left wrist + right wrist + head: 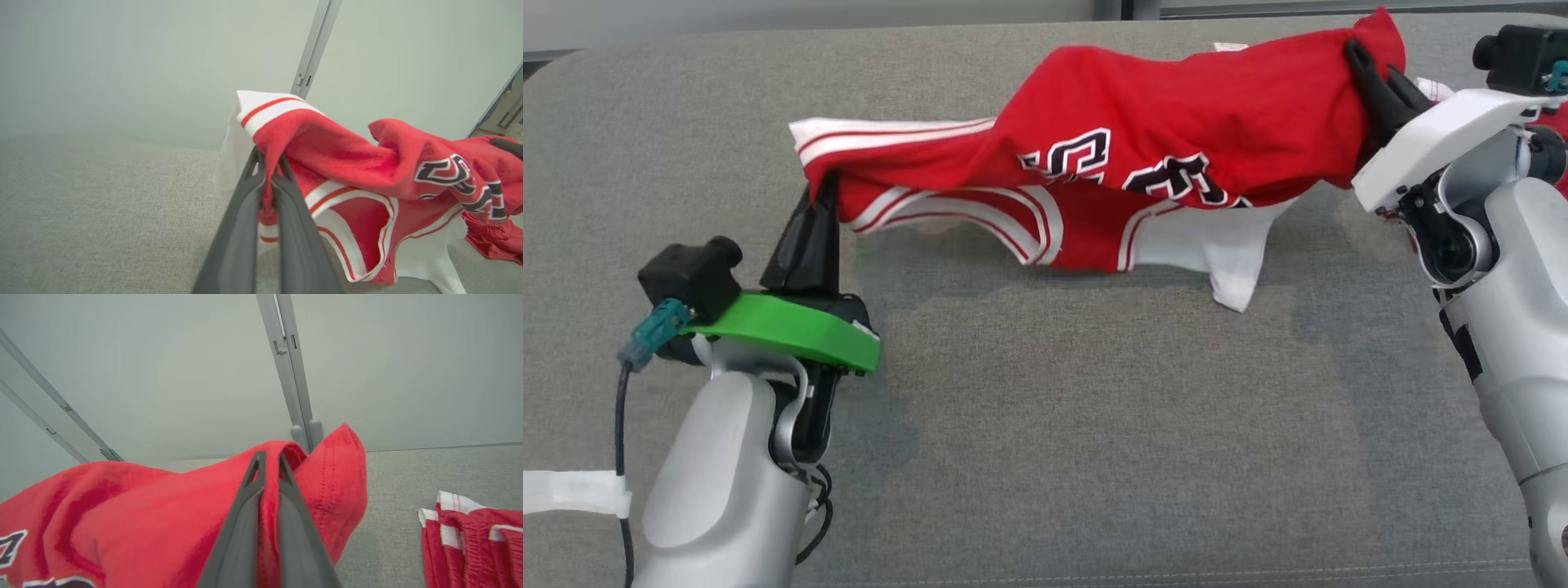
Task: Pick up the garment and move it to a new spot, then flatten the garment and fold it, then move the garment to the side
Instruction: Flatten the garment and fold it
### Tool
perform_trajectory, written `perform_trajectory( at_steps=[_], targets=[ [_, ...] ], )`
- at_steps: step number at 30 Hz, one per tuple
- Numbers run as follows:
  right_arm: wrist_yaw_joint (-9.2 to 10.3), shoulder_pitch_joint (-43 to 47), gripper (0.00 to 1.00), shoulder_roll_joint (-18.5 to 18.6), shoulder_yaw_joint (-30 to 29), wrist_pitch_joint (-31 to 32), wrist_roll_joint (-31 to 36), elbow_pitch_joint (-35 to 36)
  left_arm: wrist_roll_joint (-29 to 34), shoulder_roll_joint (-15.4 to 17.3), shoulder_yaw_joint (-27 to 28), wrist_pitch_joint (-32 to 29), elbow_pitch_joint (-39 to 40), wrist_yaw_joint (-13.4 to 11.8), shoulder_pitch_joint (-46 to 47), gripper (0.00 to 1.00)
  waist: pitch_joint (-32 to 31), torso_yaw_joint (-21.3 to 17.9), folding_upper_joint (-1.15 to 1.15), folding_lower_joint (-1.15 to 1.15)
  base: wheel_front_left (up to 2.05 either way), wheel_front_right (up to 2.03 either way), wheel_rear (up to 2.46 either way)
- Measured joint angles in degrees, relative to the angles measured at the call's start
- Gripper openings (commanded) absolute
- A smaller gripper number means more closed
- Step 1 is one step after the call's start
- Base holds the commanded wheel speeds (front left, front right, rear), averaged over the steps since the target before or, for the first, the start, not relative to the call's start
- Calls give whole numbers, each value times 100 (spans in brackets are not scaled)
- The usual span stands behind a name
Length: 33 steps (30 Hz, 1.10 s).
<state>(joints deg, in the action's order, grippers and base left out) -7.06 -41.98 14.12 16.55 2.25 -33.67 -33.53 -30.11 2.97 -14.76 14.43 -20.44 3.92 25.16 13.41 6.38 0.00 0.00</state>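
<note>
Garment: your red jersey (1176, 139) hangs stretched between both grippers, lifted off the grey cushion (1045, 457), with its white underside sagging toward it.
Left gripper (823, 192): you see its jaws pinched on the white-striped edge.
Right gripper (1372, 73): its jaws are clamped on the plain red hem.
Beside: a second red-and-white garment (470, 539) lies on the cushion, apart from your jersey.
</note>
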Motion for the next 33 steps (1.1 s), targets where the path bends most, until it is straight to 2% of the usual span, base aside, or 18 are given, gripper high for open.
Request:
perform_trajectory(
  at_steps=[9,15,18,23,28,31,33],
  targets=[
    [-1,40,0,85,-200,-913,-23,485,335,55,394,0,1188,-41,69,0,-267,-157,0,0,0,0,0],
    [-8,610,0,91,-323,-1027,-350,972,604,175,633,8,2402,-42,-91,0,-470,-274,0,0,0,0,0],
    [-19,943,0,191,-471,-979,-469,1114,659,280,704,8,2721,-107,-378,0,-563,-339,0,0,0,0,0],
    [3,1331,0,261,-404,-469,-573,1157,676,525,695,-114,2816,-223,-949,0,-655,-451,0,0,0,0,0],
    [12,1552,0,202,-78,123,-630,850,285,531,628,-904,2380,-242,-1148,0,-586,-470,0,0,0,0,0],
    [15,1446,0,-35,98,474,-751,567,-75,497,501,-1345,1949,-232,-1121,0,-473,-457,0,0,0,0,0],
    [85,1222,0,-90,285,667,-643,349,-122,505,386,-1633,1575,-201,-978,0,-381,-445,0,0,0,0,0]
  ],
)
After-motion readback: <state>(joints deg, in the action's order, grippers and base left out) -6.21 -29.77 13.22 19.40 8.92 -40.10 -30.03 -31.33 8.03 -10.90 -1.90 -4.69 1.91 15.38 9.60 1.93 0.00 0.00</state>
